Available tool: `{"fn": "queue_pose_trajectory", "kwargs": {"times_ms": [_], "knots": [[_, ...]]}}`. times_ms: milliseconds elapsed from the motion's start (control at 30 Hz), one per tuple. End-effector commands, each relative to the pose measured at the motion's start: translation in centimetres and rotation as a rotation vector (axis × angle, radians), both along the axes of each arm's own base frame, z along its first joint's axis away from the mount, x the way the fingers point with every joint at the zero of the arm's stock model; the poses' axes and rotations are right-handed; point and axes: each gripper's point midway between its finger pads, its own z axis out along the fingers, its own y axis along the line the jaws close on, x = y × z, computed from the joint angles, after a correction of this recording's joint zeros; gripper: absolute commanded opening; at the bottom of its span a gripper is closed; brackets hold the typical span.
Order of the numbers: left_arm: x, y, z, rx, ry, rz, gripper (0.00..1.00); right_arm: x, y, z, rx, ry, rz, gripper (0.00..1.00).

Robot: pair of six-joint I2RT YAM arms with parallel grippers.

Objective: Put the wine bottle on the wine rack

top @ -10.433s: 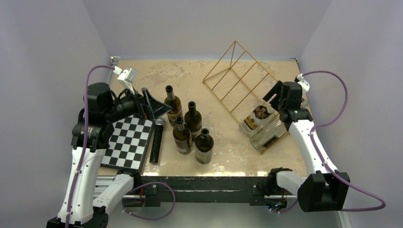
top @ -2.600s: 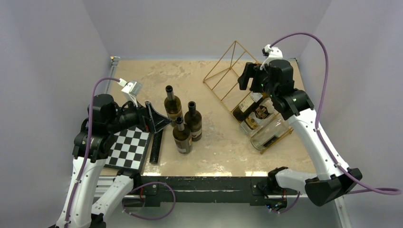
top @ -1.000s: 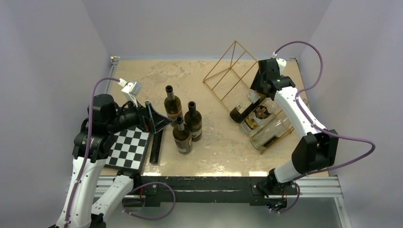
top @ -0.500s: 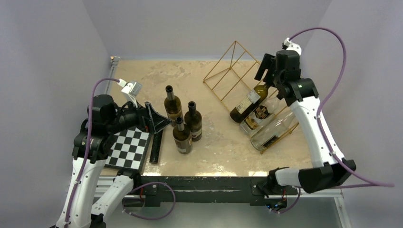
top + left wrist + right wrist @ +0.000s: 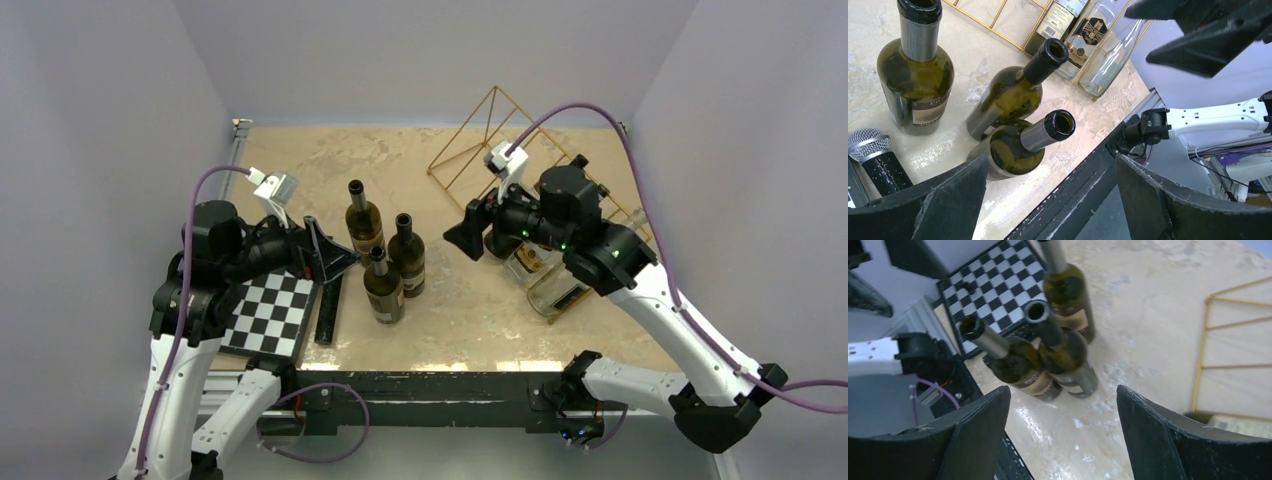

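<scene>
The gold wire wine rack (image 5: 492,128) stands at the back right. Its near end holds three lying bottles: a dark wine bottle (image 5: 1060,17), a labelled bottle (image 5: 528,262) and a clear bottle (image 5: 562,295); my right arm hides most of them in the top view. Three dark wine bottles (image 5: 364,225) (image 5: 406,255) (image 5: 383,290) stand at the table's middle. My right gripper (image 5: 478,238) is open and empty, between the rack and these bottles, which show in its wrist view (image 5: 1063,350). My left gripper (image 5: 335,250) is open and empty, left of the standing bottles (image 5: 1013,95).
A black-and-white chessboard (image 5: 270,305) lies at the front left, with a black microphone (image 5: 330,300) along its right side. The table's black front rail (image 5: 430,385) runs along the near edge. Grey walls close in the sides and back.
One of the standing bottles now lies on the rack. My right gripper has let it go and swung left and forward off the rack toward the standing bottles. The left arm has stayed still.
</scene>
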Motion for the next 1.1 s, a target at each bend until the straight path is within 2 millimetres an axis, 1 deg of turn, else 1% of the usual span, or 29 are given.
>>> {"fn": "queue_pose_trajectory", "kwargs": {"times_ms": [0,200,300,367,400,467,533,600,767,833,1067], "knots": [[-0.8,-0.1,1.9,-0.006,-0.06,-0.024,0.99,-1.1,4.1,2.8,0.094,-0.2,0.15,0.81],[-1.3,0.0,1.9,-0.003,-0.067,-0.025,0.99,0.0,7.9,2.4,0.086,-0.335,0.141,0.81],[-1.2,0.2,1.8,0.006,-0.067,-0.016,0.99,0.8,9.3,1.7,0.079,-0.34,0.123,0.8],[-1.1,0.2,1.8,0.008,-0.065,-0.017,0.99,1.4,10.1,1.2,0.078,-0.339,0.098,0.78],[-1.1,0.1,1.8,0.007,-0.065,-0.018,0.99,1.7,10.5,0.6,0.072,-0.33,0.087,0.76],[-1.1,0.1,1.8,0.008,-0.065,-0.019,0.99,2.7,10.6,-0.2,0.051,-0.311,0.025,0.7],[-1.0,0.2,1.8,0.011,-0.065,-0.018,0.99,3.3,10.7,-1.2,0.03,-0.295,-0.008,0.67],[-0.9,0.2,1.6,0.014,-0.063,-0.016,0.99,3.8,11.0,-1.5,0.039,-0.292,-0.025,0.65],[-0.6,0.1,1.2,0.019,-0.048,-0.019,0.99,3.7,11.7,-3.6,0.015,-0.265,-0.018,0.58],[-0.6,0.0,1.3,0.02,-0.05,-0.021,0.99,3.7,11.8,-4.4,0.0,-0.255,-0.03,0.58],[-0.5,0.3,1.6,0.034,-0.068,-0.008,0.99,3.2,11.9,-6.1,-0.015,-0.232,-0.029,0.54]]}}
